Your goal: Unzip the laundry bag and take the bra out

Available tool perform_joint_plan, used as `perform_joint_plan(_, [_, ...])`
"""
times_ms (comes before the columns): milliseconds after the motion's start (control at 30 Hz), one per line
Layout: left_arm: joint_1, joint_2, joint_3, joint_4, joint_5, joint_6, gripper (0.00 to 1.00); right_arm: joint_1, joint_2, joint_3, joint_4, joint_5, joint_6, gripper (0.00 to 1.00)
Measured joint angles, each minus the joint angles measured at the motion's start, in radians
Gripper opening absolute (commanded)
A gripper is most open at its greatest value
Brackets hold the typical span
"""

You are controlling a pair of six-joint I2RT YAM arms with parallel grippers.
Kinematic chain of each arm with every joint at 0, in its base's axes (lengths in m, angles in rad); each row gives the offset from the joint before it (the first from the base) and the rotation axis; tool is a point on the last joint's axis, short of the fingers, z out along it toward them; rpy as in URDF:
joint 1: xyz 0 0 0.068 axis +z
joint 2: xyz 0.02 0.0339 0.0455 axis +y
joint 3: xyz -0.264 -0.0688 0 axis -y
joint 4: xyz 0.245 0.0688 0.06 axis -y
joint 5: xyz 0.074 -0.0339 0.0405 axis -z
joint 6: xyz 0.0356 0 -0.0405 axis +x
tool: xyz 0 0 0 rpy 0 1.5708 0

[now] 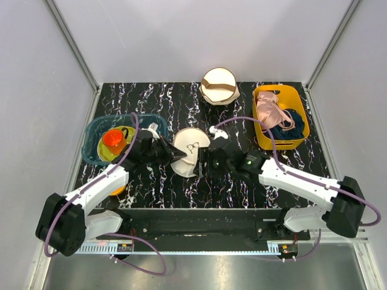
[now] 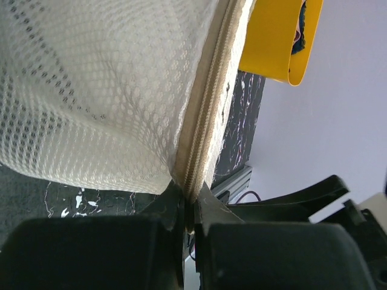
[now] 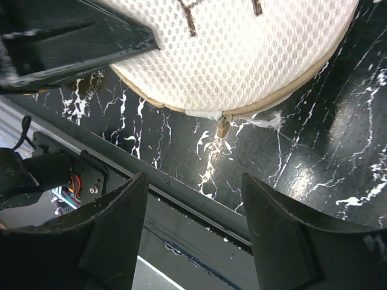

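Observation:
The laundry bag [image 1: 190,151] is a round white mesh pouch with a small black drawing, standing on edge at the table's middle. My left gripper [image 1: 175,155] is shut on its beige zipper seam [image 2: 202,130] at the bag's left edge. My right gripper [image 1: 208,162] is open and empty just right of the bag; between and beyond its fingers hangs the small gold zipper pull [image 3: 223,128] at the bag's rim [image 3: 242,54]. The bag is zipped shut. The bra is hidden.
A cream round bag with a brown band [image 1: 219,86] stands at the back. A yellow bin [image 1: 299,109] at the right holds pink and dark navy garments. A teal basket [image 1: 97,130] with an orange cup is at the left. The table's front rail [image 3: 181,199] lies under my right gripper.

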Motion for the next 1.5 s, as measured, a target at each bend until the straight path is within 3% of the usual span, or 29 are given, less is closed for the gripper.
perform_joint_plan(167, [0.000,-0.037,0.000,-0.043,-0.034,-0.014,0.00,0.026,0.089,0.000,0.037,0.031,0.043,0.53])
perform_joint_plan(567, [0.000,-0.037,0.000,-0.058,-0.040,-0.019,0.00,0.030,0.162,0.002,0.097,0.103,0.055,0.45])
perform_joint_plan(667, [0.000,-0.037,0.000,-0.058,-0.041,-0.020,0.00,0.030,0.179,0.002,0.097,0.118,0.055,0.38])
perform_joint_plan(800, [0.000,-0.037,0.000,-0.058,-0.040,-0.021,0.00,0.030,0.182,0.001,0.103,0.152,0.055,0.15])
perform_joint_plan(833, [0.000,-0.037,0.000,-0.057,-0.041,-0.022,0.00,0.030,0.181,-0.001,0.111,0.167,0.058,0.03])
perform_joint_plan(867, [0.000,-0.037,0.000,-0.055,-0.041,-0.023,0.00,0.030,0.179,-0.006,0.116,0.175,0.057,0.00])
perform_joint_plan(1267, [-0.003,-0.027,0.008,-0.065,-0.018,-0.005,0.00,0.032,0.060,-0.124,0.130,0.288,0.031,0.00])
perform_joint_plan(1500, [-0.014,0.180,0.208,-0.126,0.054,0.125,0.00,0.034,-0.073,-0.163,0.090,0.302,0.026,0.00])
